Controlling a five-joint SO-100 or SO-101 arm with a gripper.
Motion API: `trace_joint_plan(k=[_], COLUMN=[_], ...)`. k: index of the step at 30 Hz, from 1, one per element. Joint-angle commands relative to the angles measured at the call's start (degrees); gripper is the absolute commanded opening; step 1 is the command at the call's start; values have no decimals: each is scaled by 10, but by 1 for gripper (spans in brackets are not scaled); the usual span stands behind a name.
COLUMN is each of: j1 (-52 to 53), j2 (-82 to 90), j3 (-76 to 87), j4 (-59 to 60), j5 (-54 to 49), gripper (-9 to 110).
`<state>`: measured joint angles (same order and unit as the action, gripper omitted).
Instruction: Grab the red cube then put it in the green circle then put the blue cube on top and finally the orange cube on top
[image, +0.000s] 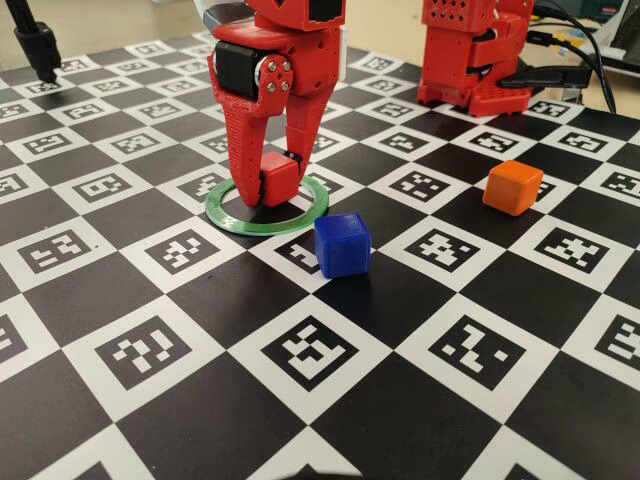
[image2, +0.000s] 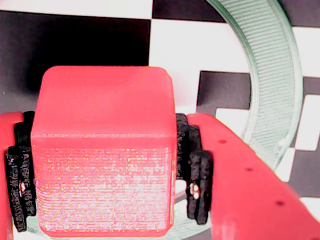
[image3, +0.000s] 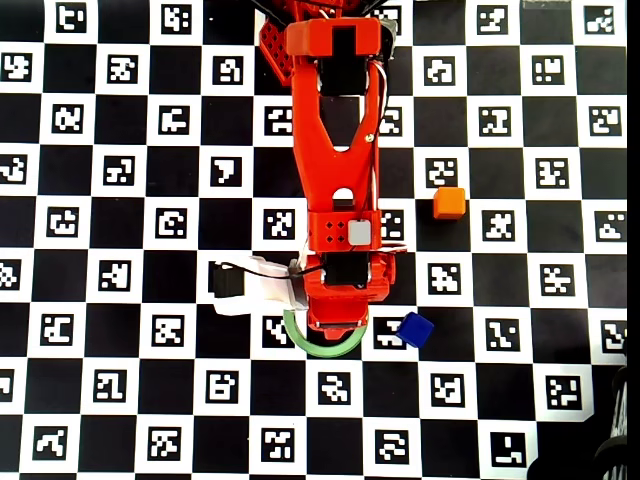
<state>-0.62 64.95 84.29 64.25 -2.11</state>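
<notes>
The red cube (image: 277, 178) is held between the fingers of my gripper (image: 268, 190), which is shut on it. It hangs low inside the green circle (image: 240, 222); whether it touches the board I cannot tell. The wrist view is mostly filled by the red cube (image2: 102, 150), with black pads (image2: 197, 175) pressed on both of its sides and an arc of the green circle (image2: 272, 75) at the right. The blue cube (image: 342, 245) (image3: 414, 329) lies just outside the ring. Farther off is the orange cube (image: 512, 187) (image3: 449, 203). From overhead the arm hides the red cube; only the green circle (image3: 325, 347) shows.
The surface is a black-and-white checkerboard (image: 330, 360) printed with markers. The arm's red base (image: 470, 60) stands at the back right in the fixed view, with black cables (image: 590, 50) beside it. A black stand (image: 40, 50) is at the back left.
</notes>
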Motion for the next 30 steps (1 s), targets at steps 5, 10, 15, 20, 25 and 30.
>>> trace_joint_plan(k=[5, 10, 15, 20, 25, 30], j1=[11, 11, 11, 11, 13, 16], j2=[11, 7, 6, 8, 11, 14], j3=[-7, -7, -7, -3, 1, 3], j4=[-4, 1, 1, -2, -4, -4], j5=[-3, 0, 3, 8, 12, 13], gripper=[4, 4, 4, 8, 28, 39])
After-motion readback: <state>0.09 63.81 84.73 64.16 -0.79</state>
